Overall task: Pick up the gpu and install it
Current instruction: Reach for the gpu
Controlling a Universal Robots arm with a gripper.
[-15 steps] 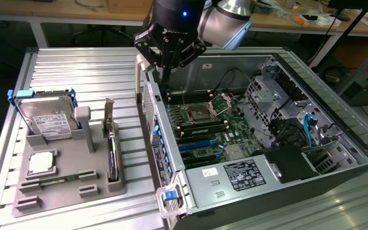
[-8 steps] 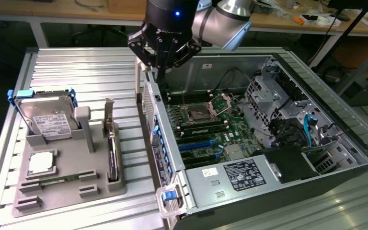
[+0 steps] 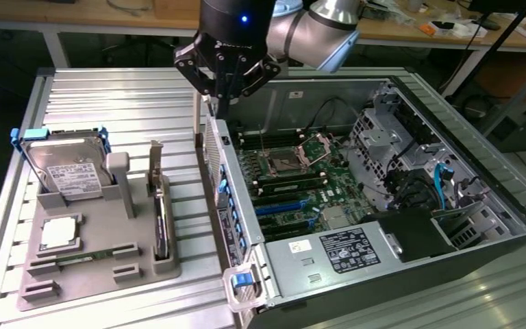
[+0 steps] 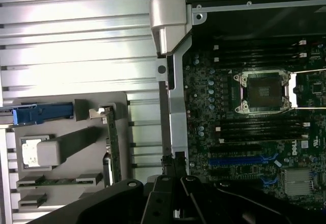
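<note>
The gpu [image 3: 161,221] stands on its edge in a slot of the grey holder tray [image 3: 98,277], with its silvery bracket pointing up at the far end. The wrist view looks down on the thin edge of the gpu [image 4: 114,147]. My gripper [image 3: 225,94] hangs shut and holds nothing, above the rear wall of the open computer case [image 3: 235,205]. It is to the exterior view's right of the gpu and well above it. In the wrist view the dark fingers of my gripper [image 4: 173,165] meet over that case wall.
The tray also holds a silver hard drive in a blue frame [image 3: 66,168], a processor chip [image 3: 59,233] and a green memory stick [image 3: 85,258]. Inside the case lies the motherboard with blue card slots [image 3: 281,205] and a processor socket [image 4: 264,91]. A power supply [image 3: 355,250] sits near the front.
</note>
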